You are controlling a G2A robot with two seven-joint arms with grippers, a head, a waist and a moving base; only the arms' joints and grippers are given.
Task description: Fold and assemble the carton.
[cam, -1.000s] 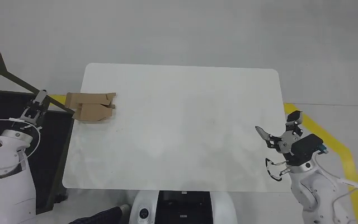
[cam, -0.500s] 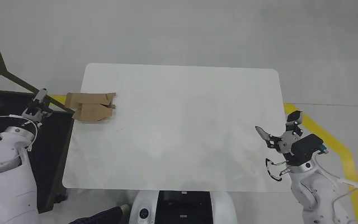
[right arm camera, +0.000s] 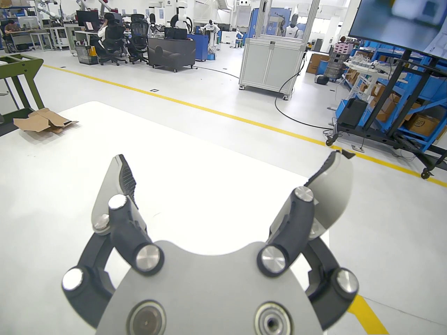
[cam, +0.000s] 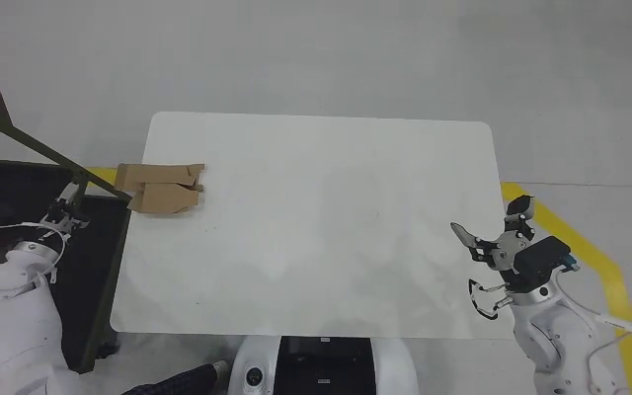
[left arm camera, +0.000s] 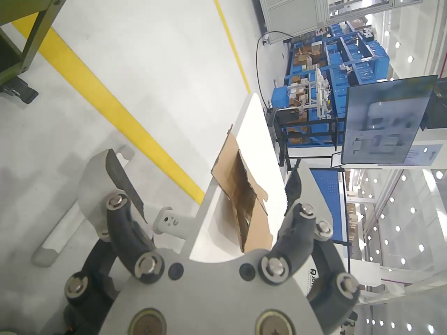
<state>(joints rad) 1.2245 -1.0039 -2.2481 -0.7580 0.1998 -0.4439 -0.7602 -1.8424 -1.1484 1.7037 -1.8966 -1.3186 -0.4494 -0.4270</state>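
Brown corrugated card, the partly flattened carton (cam: 163,188) lay at the surface's (cam: 326,237) ten o'clock edge, overhanging it. I judged it light, stiff but easily creased, best pinched at a free flap edge. I could read no print on it. The left gripper (left arm camera: 204,163) and the right gripper (right arm camera: 230,163) both gaped wide and held nothing.

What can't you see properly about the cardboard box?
- Top view: the carton is too small to tell how its flaps overlap.
- Left wrist view: the base of the left pincer hides the carton's near end.
- Right wrist view: the carton is far off, its inside hidden.
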